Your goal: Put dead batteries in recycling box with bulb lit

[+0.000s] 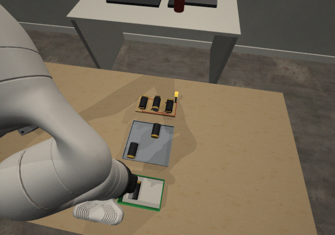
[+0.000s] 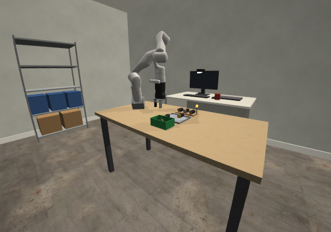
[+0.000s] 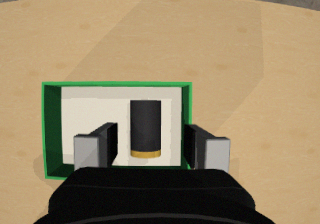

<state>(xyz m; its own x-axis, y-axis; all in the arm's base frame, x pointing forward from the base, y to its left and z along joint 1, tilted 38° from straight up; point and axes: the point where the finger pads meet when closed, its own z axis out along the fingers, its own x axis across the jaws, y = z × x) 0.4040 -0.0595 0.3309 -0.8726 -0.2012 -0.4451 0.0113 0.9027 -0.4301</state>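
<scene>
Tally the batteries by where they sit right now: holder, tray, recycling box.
Holder: 3 batteries
Grey tray: 2 batteries
Green recycling box: 1 battery, lying below the open, empty tool
Total: 6 batteries
</scene>
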